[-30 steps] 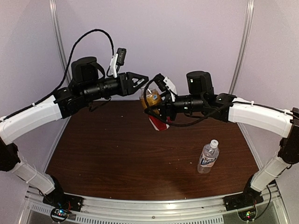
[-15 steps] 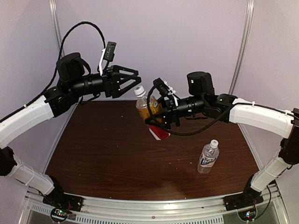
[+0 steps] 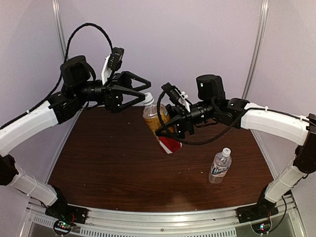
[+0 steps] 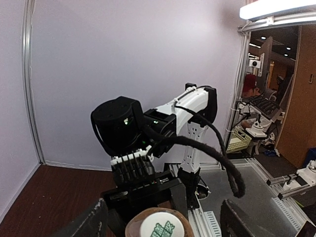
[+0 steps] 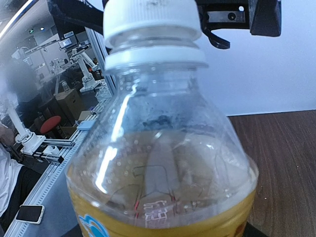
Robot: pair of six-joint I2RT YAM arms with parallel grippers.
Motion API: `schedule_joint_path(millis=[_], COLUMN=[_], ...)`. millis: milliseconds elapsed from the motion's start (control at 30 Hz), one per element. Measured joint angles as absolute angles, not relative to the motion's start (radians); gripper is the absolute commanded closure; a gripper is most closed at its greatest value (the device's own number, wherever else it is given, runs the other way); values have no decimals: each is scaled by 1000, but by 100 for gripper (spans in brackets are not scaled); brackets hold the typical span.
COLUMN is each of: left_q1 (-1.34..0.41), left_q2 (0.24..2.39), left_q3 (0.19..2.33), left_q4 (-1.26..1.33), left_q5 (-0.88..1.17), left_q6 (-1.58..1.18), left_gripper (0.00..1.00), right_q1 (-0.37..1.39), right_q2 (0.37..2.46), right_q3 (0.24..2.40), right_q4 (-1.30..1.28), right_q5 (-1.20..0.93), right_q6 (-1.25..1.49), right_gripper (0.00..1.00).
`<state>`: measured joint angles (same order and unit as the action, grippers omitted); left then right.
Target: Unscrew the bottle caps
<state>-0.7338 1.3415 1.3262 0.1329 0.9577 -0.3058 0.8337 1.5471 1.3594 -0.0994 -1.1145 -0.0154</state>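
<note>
Left gripper [image 3: 147,89], part open at the neck a second ago, now has its jaws apart on either side of the white cap [image 4: 160,229]; contact cannot be confirmed. Right gripper [image 3: 170,127] clamps the amber bottle [image 3: 154,116], tilted above the table [image 3: 108,158]. Clear bottle [image 3: 220,167] stands well apart near the right edge, with open room to the left.

My left arm [image 3: 29,123], right arm [image 3: 274,123]: white shells on long links, black joint housings. Round black motor drum [image 3: 76,71] near each wrist. Thin black cable [image 3: 91,23] arches above left forearm; thick braided cable [image 4: 212,150] on right. White camera bracket [image 3: 106,66] atop left wrist. My left gripper [image 3: 146,90]: black, open-frame triangular fingers. Black base [image 3: 59,210], small lit lights.
</note>
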Motion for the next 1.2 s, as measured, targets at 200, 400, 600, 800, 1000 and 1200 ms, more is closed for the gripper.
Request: schedule_joint_path(millis=[200, 400, 600, 800, 1000, 1200], left_q1=[-734, -734, -734, -734, -734, -734], left_q2=[1381, 1416, 1430, 1446, 1448, 1446], left_q3=[1330, 1330, 1331, 1330, 1327, 1316], left_q4=[144, 190, 234, 281, 303, 297], left_q5=[995, 1023, 1053, 1078, 1092, 1060], left_q6=[-302, -324, -353, -389, -413, -419], left_gripper=[28, 37, 48, 57, 63, 71], right_q1=[834, 834, 834, 833, 834, 833], right_q2=[1556, 1560, 1560, 1561, 1561, 1560], right_q3=[1366, 1367, 1367, 1367, 1368, 1369], right_q4=[-98, -97, -97, -97, -98, -112], right_q5=[-1147, -1159, -1164, -1164, -1158, -1109], right_q6=[-11, -10, -4, 0, 3, -1], right_gripper=[36, 36, 36, 36, 37, 36])
